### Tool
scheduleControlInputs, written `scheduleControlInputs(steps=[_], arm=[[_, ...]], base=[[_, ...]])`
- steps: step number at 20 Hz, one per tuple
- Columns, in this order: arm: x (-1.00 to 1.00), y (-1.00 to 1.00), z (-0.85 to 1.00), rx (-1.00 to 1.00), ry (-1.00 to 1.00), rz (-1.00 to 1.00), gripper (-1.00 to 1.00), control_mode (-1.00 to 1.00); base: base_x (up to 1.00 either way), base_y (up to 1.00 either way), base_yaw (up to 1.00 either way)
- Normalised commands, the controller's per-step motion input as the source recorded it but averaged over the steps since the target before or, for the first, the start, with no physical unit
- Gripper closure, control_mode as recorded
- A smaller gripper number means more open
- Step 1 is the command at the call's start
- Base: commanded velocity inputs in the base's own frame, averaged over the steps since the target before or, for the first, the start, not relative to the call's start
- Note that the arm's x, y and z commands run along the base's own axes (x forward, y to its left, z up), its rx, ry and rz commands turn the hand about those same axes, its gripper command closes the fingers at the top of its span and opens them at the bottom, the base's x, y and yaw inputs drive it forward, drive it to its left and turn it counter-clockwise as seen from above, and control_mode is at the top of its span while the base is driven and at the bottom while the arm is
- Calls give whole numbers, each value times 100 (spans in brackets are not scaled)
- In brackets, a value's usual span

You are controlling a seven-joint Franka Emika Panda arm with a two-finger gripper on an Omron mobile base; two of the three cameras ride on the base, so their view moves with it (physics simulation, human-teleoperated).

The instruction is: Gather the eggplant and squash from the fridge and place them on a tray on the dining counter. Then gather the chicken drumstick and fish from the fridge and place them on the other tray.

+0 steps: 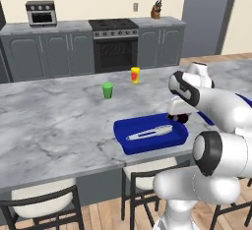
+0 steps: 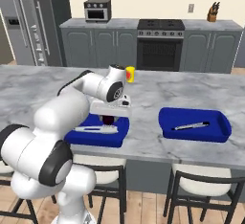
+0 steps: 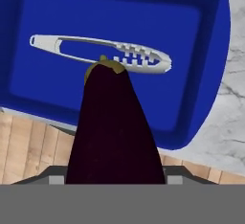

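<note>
We begin with the dining counter (image 1: 59, 121), a wide marble slab carrying two blue trays. The near tray (image 3: 210, 50) lies directly under the hand; the second tray (image 2: 194, 125) sits well apart, at 3 o'clock of the first in the right base view. The near one holds a pair of white tongs (image 3: 103, 53), the second a thin dark-and-white object.

The gripper (image 2: 109, 119) is clamped around the eggplant (image 3: 112, 132), which is held roughly level over the near tray, its tip above the tongs.

For a clean placement, we judge it best to shift the eggplant toward 6 o'clock in the hand view, off the tongs, lower until it nearly touches the tray floor, then release. Dropping from height risks a roll toward the rim.
</note>
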Motion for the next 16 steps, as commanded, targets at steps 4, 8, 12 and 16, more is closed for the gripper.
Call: scheduleControlInputs(steps=[4,8,12,16], arm=[[72,2,0,0,14,15,100,-100],[75,19,0,0,7,50,100,-100],[3,29,-3,0,0,55,100,-100],[-13,45,-28,0,0,46,100,-100]], base=[[0,0,0],[0,0,0],[0,0,0],[0,0,0]])
